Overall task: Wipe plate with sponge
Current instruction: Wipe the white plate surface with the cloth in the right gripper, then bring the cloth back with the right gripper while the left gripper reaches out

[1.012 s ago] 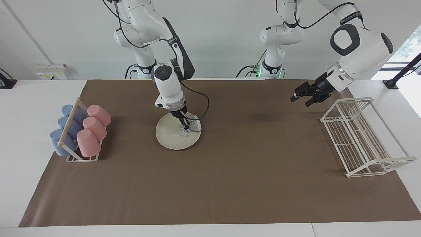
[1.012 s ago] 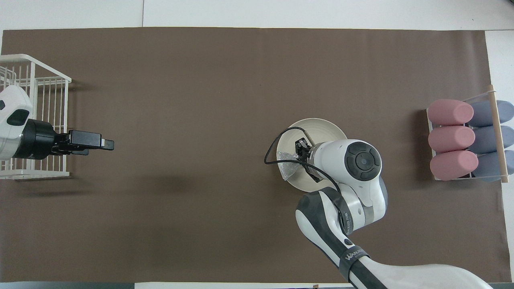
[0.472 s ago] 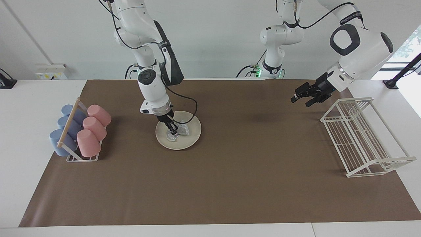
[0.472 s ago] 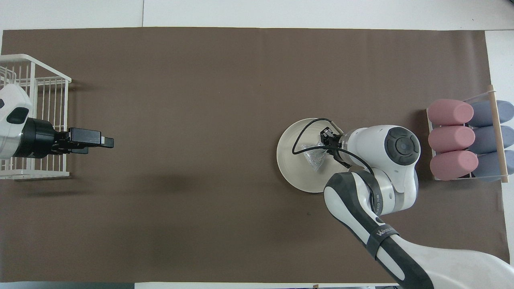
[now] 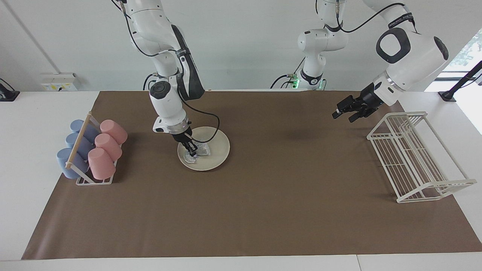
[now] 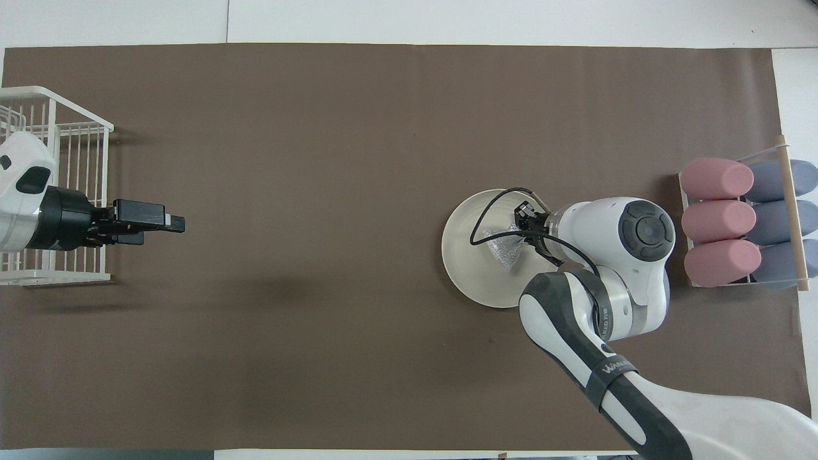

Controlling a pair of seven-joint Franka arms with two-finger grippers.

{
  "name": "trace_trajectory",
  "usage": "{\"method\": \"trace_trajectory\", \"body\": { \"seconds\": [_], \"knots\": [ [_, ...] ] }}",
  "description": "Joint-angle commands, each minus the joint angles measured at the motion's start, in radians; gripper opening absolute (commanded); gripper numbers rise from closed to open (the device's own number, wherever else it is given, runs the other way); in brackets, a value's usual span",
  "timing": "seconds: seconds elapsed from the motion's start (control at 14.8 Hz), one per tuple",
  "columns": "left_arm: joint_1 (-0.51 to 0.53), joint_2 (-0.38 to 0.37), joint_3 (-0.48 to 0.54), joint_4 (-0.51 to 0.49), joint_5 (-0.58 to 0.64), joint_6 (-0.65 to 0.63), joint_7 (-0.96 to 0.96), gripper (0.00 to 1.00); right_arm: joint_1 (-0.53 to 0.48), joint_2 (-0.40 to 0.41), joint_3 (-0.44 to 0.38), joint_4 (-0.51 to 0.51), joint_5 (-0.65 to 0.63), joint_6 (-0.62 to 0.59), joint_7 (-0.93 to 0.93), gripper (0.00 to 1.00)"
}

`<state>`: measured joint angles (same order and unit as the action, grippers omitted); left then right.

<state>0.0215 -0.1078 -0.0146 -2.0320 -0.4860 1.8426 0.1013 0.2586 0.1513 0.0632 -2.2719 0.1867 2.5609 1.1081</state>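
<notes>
The sponge is lying on the plate, toward the side of the dish facing the right arm's end of the worktop, and the right pincer is pressing down onto it from above, its fingertips clenched on the pad. The sponge is a small, crumpled, silvery pad with a glittering mesh skin, and part of it is spreading out flat past the pincer's tips toward the middle of the plate. The plate is round, shallow and plain cream-white with a smooth low rim, and it is sitting flat on the brown mat that is covering most of the white worktop. A black cable is looping from the right arm's wrist over the plate.

Toward the right arm's end of the worktop, a cup rack with a wooden rod is holding pink cups and blue cups lying on their sides, smooth and cylindrical.

The left pincer is hanging in the air over the mat, well apart from the plate, with its fingers released and holding nothing. Just beside it, at the left arm's end of the mat, a white wire rack of thin bars is standing.
</notes>
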Motion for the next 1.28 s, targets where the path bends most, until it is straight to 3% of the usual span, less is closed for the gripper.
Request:
{"method": "trace_trajectory", "body": {
  "seconds": [0.0, 0.34, 0.54, 0.88, 1.21],
  "knots": [
    [-0.028, -0.018, 0.004, -0.025, 0.024, 0.032, -0.023, 1.00, 0.106, -0.006, 0.007, -0.020, 0.022, 0.028, 0.216, 0.00],
    [-0.038, -0.020, 0.002, -0.033, 0.024, 0.030, -0.060, 1.00, 0.131, 0.007, 0.006, -0.015, 0.022, 0.044, 0.279, 0.00],
    [-0.038, -0.021, 0.002, -0.036, 0.024, 0.029, -0.061, 1.00, 0.136, 0.013, 0.007, 0.044, 0.022, 0.009, 0.330, 0.00],
    [-0.029, -0.029, 0.001, -0.050, 0.006, 0.021, -0.057, 1.00, 0.232, 0.019, 0.006, 0.299, 0.019, -0.276, 0.606, 0.00],
    [-0.009, -0.053, 0.004, -0.077, -0.320, -0.075, -0.052, 1.00, 0.307, 0.036, 0.003, 0.543, -0.016, -0.522, 0.801, 0.00]
  ]
}}
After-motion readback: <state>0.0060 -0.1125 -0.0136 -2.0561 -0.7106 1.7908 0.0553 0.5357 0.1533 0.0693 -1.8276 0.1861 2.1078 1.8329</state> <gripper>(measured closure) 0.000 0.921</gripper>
